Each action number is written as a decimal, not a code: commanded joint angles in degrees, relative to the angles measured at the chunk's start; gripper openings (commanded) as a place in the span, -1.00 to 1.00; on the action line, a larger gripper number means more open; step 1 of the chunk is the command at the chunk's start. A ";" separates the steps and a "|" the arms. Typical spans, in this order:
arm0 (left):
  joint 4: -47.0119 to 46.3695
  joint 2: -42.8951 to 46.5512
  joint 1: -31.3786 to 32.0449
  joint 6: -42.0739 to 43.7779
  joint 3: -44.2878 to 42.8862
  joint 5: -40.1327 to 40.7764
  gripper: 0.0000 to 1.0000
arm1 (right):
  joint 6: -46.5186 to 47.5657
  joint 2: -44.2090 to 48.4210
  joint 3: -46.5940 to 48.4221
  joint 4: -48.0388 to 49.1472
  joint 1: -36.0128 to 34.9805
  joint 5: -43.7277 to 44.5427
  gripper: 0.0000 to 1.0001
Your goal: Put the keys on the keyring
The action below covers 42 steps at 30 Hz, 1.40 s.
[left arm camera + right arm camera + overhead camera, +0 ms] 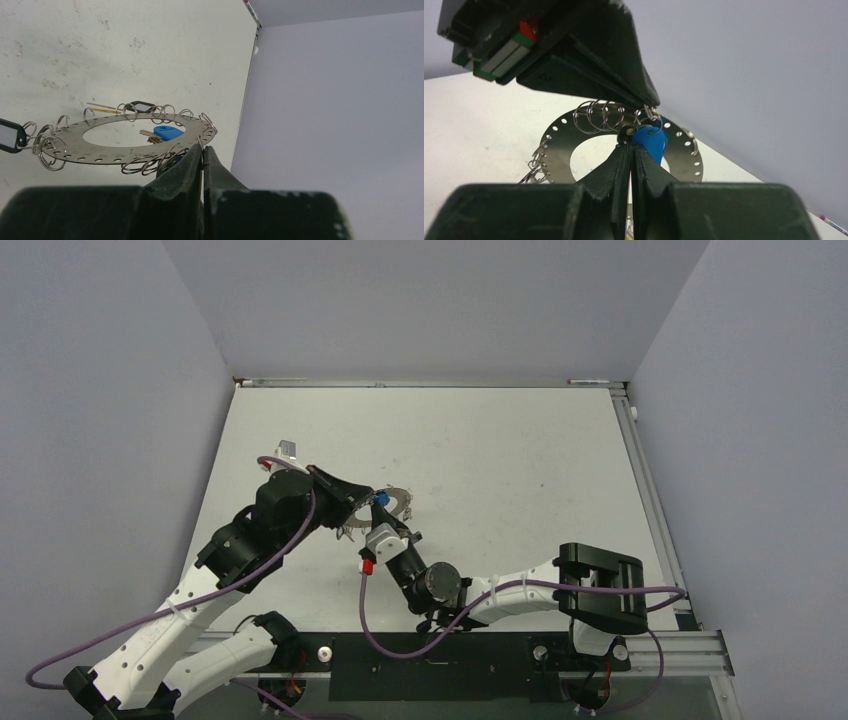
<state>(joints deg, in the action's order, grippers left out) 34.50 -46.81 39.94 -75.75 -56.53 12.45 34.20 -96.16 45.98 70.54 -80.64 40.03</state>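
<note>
Top view: I see the keyring [398, 502] at centre-left, between both arms' tips. Left wrist: my left gripper [203, 150] clamps its rim, lower centre. Right wrist: my right gripper [630, 146] pinches a blue-headed key [651, 142] mid-frame, before the ring.

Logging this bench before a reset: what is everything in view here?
keyring: one, silver, flat perforated hoop, held over the table.
split rings: many, silver, along the keyring's rim.
blue key: one, blue head, at the keyring's central hole.
tags: two, black, at the keyring's rim.
table: one, white, between grey walls.
left gripper: black, shut on the keyring's rim.
right gripper: black, shut on the blue key.
</note>
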 commanded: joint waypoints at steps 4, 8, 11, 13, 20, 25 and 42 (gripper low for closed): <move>-3.08 0.77 -0.31 -0.70 -0.96 0.86 -1.00 | -10.74 6.63 2.40 -14.15 1.52 0.26 -0.89; -2.02 0.31 -0.39 0.34 -2.39 -0.32 -1.00 | -17.60 9.36 2.45 -21.35 3.38 -0.17 -0.90; -0.63 -0.30 -0.39 1.01 -3.65 -1.68 -1.00 | -21.66 10.71 2.69 -26.40 4.93 -1.76 -0.90; 0.14 -0.82 -0.39 1.26 -4.64 -3.12 -1.00 | -22.98 11.14 2.93 -28.24 5.41 -2.73 -0.90; 2.29 -1.53 -0.48 2.56 -7.64 -6.30 -1.00 | -25.08 11.34 2.74 -31.37 5.62 -2.74 -0.90; 3.53 -1.96 -0.57 3.34 -8.97 -6.79 -1.00 | -26.77 12.39 2.12 -32.62 5.86 -2.16 -0.90; -3.42 -2.94 -1.51 20.91 -8.11 -11.67 -1.00 | -37.07 34.45 0.45 -61.51 9.61 -31.28 0.10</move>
<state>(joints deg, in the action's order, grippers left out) 38.70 -49.82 39.00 -64.12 -62.48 4.73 0.12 -65.43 45.43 17.28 -72.73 20.32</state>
